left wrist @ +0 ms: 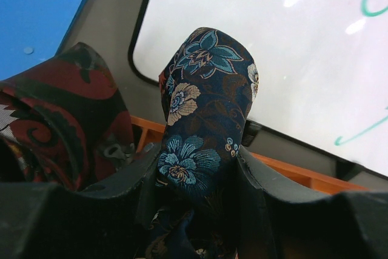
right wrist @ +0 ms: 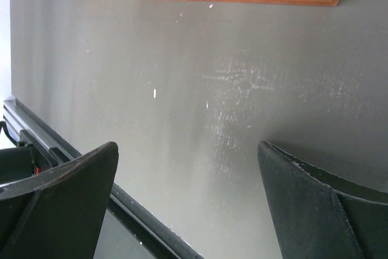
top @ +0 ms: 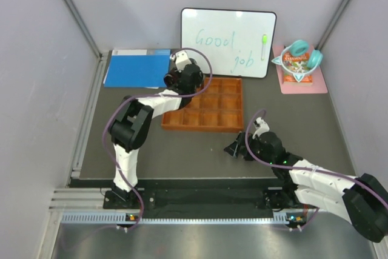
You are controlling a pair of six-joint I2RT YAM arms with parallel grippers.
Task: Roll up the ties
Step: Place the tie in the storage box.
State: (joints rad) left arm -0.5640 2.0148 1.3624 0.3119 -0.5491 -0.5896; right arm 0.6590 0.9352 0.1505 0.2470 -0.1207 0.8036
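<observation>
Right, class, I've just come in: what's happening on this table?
The left arm has its jaws shut on a rolled navy floral tie at the far corner of the orange tray. A dark red tie sits beside it. The right arm hangs low over the table by the tray, jaws open and empty.

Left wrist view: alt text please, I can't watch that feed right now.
The left gripper is closed on a bundled navy floral tie, which rises upright from between its jaws. A dark red patterned tie bulges at the left. Behind them are the rim of the orange tray, a whiteboard and a blue folder.
</observation>
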